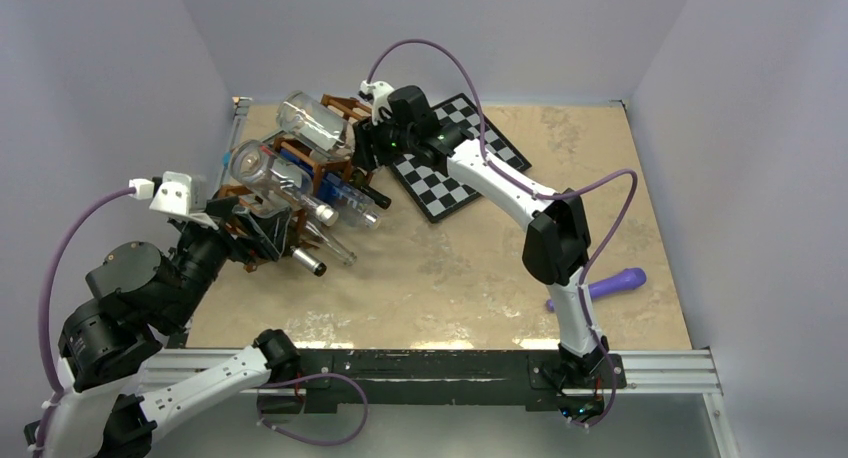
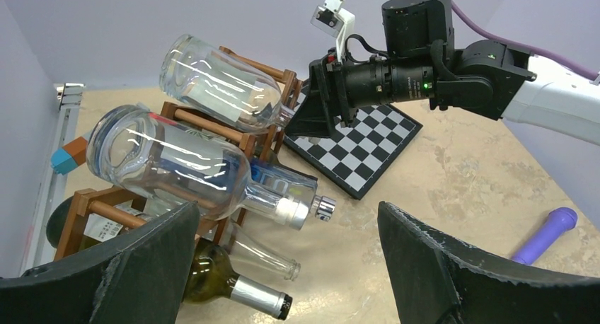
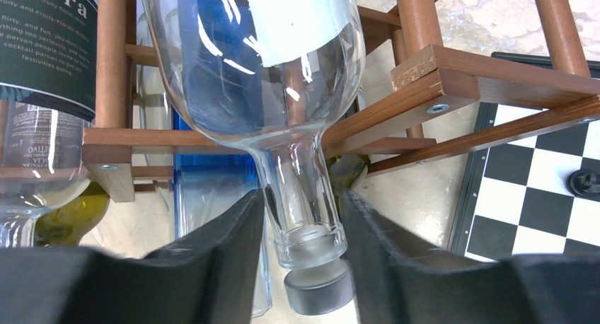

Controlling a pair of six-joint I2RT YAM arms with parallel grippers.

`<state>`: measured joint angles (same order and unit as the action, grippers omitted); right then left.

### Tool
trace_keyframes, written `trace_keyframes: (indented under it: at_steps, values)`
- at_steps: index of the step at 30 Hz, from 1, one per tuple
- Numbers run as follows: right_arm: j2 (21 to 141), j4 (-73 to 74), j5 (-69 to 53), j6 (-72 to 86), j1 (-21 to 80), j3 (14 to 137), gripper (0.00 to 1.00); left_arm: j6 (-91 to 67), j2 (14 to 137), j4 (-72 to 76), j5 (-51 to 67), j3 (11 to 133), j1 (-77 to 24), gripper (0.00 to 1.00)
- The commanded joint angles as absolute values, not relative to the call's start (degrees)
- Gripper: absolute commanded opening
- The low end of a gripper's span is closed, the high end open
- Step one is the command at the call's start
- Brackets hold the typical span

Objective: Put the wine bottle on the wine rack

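Observation:
The reddish-brown wine rack (image 1: 342,105) stands at the far left, also in the left wrist view (image 2: 205,122) and the right wrist view (image 3: 467,76). A clear wine bottle (image 1: 315,126) lies on its top row, neck toward the right arm (image 2: 219,83). My right gripper (image 1: 368,146) is partly open round this bottle's neck (image 3: 301,197), a finger on each side just above the grey stopper. My left gripper (image 1: 250,233) is open and empty beside the rack's near end (image 2: 286,211).
The rack also holds a large clear bottle (image 2: 170,161), a blue bottle (image 1: 345,193), a green bottle (image 2: 226,281) and a thin clear one. A checkerboard (image 1: 460,168) lies right of the rack. A purple handle (image 1: 610,283) lies near the right arm's base.

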<state>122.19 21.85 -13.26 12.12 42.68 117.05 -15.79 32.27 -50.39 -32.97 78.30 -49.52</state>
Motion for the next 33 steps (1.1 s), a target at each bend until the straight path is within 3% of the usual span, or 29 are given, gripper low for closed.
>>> trace_keyframes:
  at_steps: [1,5,8,10,15,17,18,19,33]
  values:
    - [121.20,23.88,-13.50,8.46,42.63,117.69,0.73,-14.93,31.56,-48.56,-32.96,77.54,-49.43,0.99]
    - [121.89,25.01,-13.96,7.25,42.58,117.40,0.77,-15.03,31.47,-48.67,-32.95,77.43,-49.44,0.99]
    - [122.30,24.99,-13.69,7.13,42.65,117.18,0.69,-15.03,31.46,-48.73,-33.11,77.43,-49.40,0.99]
    - [122.11,24.48,-13.14,7.11,42.71,116.59,0.52,-15.03,31.46,-48.78,-33.35,77.45,-49.41,0.99]
    - [121.58,24.72,-12.72,5.32,43.18,116.28,0.34,-15.29,31.16,-48.86,-34.08,77.09,-49.47,0.99]
    - [120.94,25.18,-11.69,4.35,43.49,116.17,0.19,-15.29,31.07,-48.85,-34.24,77.00,-49.43,0.99]
    - [120.49,25.20,-11.02,3.82,43.69,115.95,0.05,-15.29,31.11,-48.87,-34.33,76.95,-49.42,0.99]
    - [119.86,25.22,-10.64,3.64,43.81,115.60,0.00,-15.29,31.05,-48.87,-34.40,76.91,-49.44,0.99]
    - [112.73,32.40,-8.75,6.61,44.10,114.54,0.00,-15.38,31.11,-48.38,-35.12,75.79,-49.43,0.99]
